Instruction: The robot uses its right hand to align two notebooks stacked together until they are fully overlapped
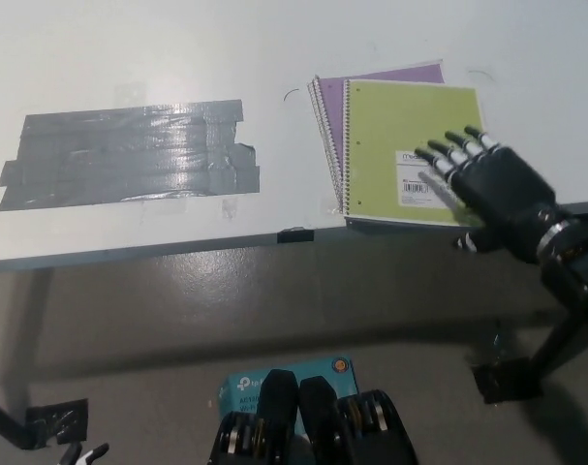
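Note:
A green spiral notebook (398, 145) lies on top of a purple notebook (390, 75) at the table's near right. The purple one shows along the left side and the far edge, so the two are slightly askew. My black right hand (482, 179) is open with fingers spread, over the green notebook's near right corner; it does not touch the cover. My white left hand (85, 453) shows only as a tip at the bottom left.
A large patch of grey tape (129, 153) covers the white table (274, 48) at the left. The table's front edge (177, 247) runs across the middle. A teal box (294, 373) lies on the floor below.

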Robot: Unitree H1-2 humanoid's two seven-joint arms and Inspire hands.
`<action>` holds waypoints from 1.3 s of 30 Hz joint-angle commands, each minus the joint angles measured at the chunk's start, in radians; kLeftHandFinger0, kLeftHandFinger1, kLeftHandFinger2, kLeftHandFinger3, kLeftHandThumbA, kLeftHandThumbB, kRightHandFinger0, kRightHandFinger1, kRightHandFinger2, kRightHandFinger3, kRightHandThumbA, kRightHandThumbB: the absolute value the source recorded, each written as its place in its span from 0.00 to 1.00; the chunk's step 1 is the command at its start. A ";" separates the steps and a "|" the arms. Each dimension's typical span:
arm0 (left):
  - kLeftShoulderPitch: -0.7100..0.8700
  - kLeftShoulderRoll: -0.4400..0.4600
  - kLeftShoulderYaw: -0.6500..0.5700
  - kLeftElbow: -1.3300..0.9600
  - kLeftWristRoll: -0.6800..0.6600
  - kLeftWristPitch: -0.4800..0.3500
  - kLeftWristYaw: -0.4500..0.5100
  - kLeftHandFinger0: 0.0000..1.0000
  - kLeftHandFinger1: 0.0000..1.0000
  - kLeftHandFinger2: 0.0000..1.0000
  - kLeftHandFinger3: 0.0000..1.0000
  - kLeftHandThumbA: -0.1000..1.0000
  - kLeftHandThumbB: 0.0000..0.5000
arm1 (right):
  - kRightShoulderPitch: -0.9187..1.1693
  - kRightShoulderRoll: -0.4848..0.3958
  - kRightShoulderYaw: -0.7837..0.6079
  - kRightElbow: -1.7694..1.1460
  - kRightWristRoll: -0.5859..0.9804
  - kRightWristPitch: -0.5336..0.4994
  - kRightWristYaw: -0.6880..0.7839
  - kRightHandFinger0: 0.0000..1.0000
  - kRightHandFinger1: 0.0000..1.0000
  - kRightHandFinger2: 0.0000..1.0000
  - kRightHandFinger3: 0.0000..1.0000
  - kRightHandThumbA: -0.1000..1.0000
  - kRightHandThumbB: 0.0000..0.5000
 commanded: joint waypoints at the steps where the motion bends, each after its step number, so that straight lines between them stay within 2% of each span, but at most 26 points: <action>1: 0.005 0.018 0.003 -0.016 0.000 -0.016 -0.015 0.51 0.57 0.53 1.00 1.00 1.00 | -0.095 0.039 -0.140 -0.080 0.177 0.149 0.143 1.00 1.00 1.00 0.99 0.90 0.37; 2: 0.009 0.016 0.001 -0.018 0.002 -0.020 -0.015 0.52 0.58 0.54 1.00 1.00 1.00 | -0.101 0.053 -0.172 -0.084 0.210 0.170 0.151 1.00 1.00 0.96 0.96 0.84 0.36; 3: 0.010 0.016 0.001 -0.020 0.002 -0.021 -0.015 0.52 0.58 0.54 1.00 1.00 1.00 | -0.102 0.061 -0.189 -0.086 0.216 0.176 0.159 0.96 0.99 0.92 0.94 0.82 0.34; 4: 0.011 0.018 -0.001 -0.019 0.012 -0.026 -0.011 0.50 0.56 0.55 1.00 1.00 1.00 | -0.113 0.082 -0.229 -0.087 0.252 0.206 0.165 0.84 0.86 0.84 0.91 0.74 0.30; 5: 0.011 0.016 0.000 -0.020 0.005 -0.022 -0.013 0.49 0.55 0.55 1.00 1.00 1.00 | -0.118 0.086 -0.237 -0.092 0.249 0.217 0.173 0.77 0.81 0.81 0.90 0.75 0.29; 7: 0.002 0.019 -0.002 -0.013 0.006 -0.030 -0.018 0.46 0.54 0.56 1.00 1.00 1.00 | -0.136 0.124 -0.284 -0.094 0.271 0.256 0.154 0.39 0.43 0.57 0.83 0.75 0.35; 8: 0.001 0.018 -0.002 -0.010 0.004 -0.031 -0.019 0.45 0.53 0.55 1.00 1.00 1.00 | -0.146 0.135 -0.292 -0.089 0.270 0.269 0.154 0.30 0.36 0.52 0.81 0.77 0.34; 9: 0.002 0.016 -0.001 -0.015 0.008 -0.026 -0.012 0.45 0.54 0.55 1.00 1.00 1.00 | -0.158 0.147 -0.303 -0.075 0.276 0.262 0.144 0.23 0.27 0.43 0.79 0.78 0.36; 10: 0.002 0.016 -0.001 -0.017 0.008 -0.024 -0.011 0.45 0.54 0.55 1.00 1.00 1.00 | -0.160 0.151 -0.308 -0.072 0.279 0.261 0.142 0.18 0.22 0.39 0.77 0.77 0.36; 11: -0.002 0.014 -0.002 -0.012 0.003 -0.020 -0.014 0.48 0.56 0.56 1.00 1.00 1.00 | -0.171 0.169 -0.321 -0.071 0.283 0.290 0.143 0.22 0.24 0.40 0.77 0.75 0.36; 13: -0.003 0.014 -0.002 -0.007 -0.001 -0.023 -0.018 0.49 0.56 0.56 1.00 1.00 1.00 | -0.173 0.177 -0.324 -0.060 0.283 0.288 0.128 0.23 0.25 0.41 0.78 0.74 0.34; 14: -0.001 0.014 -0.002 -0.010 0.002 -0.020 -0.016 0.49 0.57 0.58 1.00 1.00 1.00 | -0.174 0.207 -0.342 -0.039 0.285 0.328 0.100 0.17 0.19 0.37 0.80 0.69 0.31; 16: 0.001 0.013 0.001 -0.019 0.004 -0.015 -0.009 0.50 0.57 0.57 1.00 1.00 1.00 | -0.174 0.227 -0.353 -0.022 0.281 0.353 0.079 0.24 0.25 0.41 0.78 0.67 0.30; 18: 0.001 0.013 0.001 -0.020 0.003 -0.012 -0.009 0.51 0.58 0.57 1.00 1.00 1.00 | -0.169 0.253 -0.373 0.007 0.294 0.365 0.044 0.25 0.26 0.43 0.75 0.63 0.26; 20: 0.001 0.012 0.000 -0.021 0.008 -0.018 -0.008 0.47 0.57 0.59 1.00 1.00 1.00 | -0.163 0.288 -0.384 0.042 0.290 0.399 0.004 0.29 0.30 0.46 0.78 0.62 0.22; 21: -0.002 0.011 -0.003 -0.019 0.008 -0.022 -0.010 0.47 0.56 0.58 1.00 1.00 1.00 | -0.149 0.323 -0.392 0.075 0.294 0.393 -0.045 0.37 0.41 0.55 0.82 0.64 0.21; 22: -0.003 0.009 -0.005 -0.020 0.008 -0.022 -0.010 0.46 0.57 0.58 1.00 1.00 1.00 | -0.147 0.337 -0.389 0.078 0.283 0.425 -0.042 0.31 0.37 0.54 0.89 0.69 0.23; 24: -0.005 0.003 -0.005 -0.021 -0.001 -0.016 -0.011 0.45 0.56 0.59 1.00 1.00 1.00 | -0.135 0.372 -0.394 0.084 0.284 0.447 -0.066 0.17 0.25 0.45 0.85 0.70 0.26; 25: -0.004 0.003 -0.006 -0.022 0.002 -0.020 -0.011 0.46 0.57 0.59 1.00 1.00 1.00 | -0.128 0.403 -0.400 0.100 0.287 0.467 -0.090 0.46 0.62 0.63 0.90 0.76 0.29; 26: 0.000 0.005 -0.010 -0.022 0.012 -0.031 -0.011 0.47 0.58 0.59 1.00 1.00 1.00 | -0.117 0.431 -0.383 0.109 0.268 0.500 -0.097 0.83 0.97 0.90 0.97 0.82 0.24; 27: 0.000 0.006 -0.012 -0.023 0.015 -0.034 -0.010 0.47 0.58 0.59 1.00 1.00 1.00 | -0.115 0.432 -0.376 0.110 0.263 0.502 -0.096 1.00 1.00 0.94 0.99 0.84 0.27; 28: -0.002 0.006 -0.013 -0.026 0.016 -0.031 -0.010 0.47 0.58 0.59 1.00 1.00 1.00 | -0.115 0.430 -0.377 0.108 0.265 0.506 -0.099 1.00 1.00 0.94 0.99 0.84 0.27; 29: -0.002 0.005 -0.013 -0.027 0.015 -0.030 -0.008 0.47 0.57 0.58 1.00 1.00 1.00 | -0.112 0.436 -0.366 0.120 0.259 0.506 -0.107 1.00 1.00 1.00 1.00 0.87 0.26; 33: -0.012 -0.001 -0.016 -0.029 0.010 -0.030 -0.009 0.43 0.54 0.55 1.00 1.00 1.00 | -0.069 0.427 -0.256 0.186 0.172 0.485 -0.163 1.00 1.00 1.00 1.00 1.00 0.34; 35: -0.018 -0.001 -0.017 -0.032 0.003 -0.025 -0.015 0.43 0.53 0.55 1.00 1.00 1.00 | -0.060 0.416 -0.226 0.194 0.163 0.482 -0.184 1.00 1.00 1.00 1.00 1.00 0.34; 39: -0.023 0.003 -0.024 -0.035 0.015 -0.023 -0.013 0.50 0.56 0.54 1.00 1.00 1.00 | -0.046 0.412 -0.192 0.196 0.138 0.516 -0.177 1.00 1.00 1.00 1.00 1.00 0.46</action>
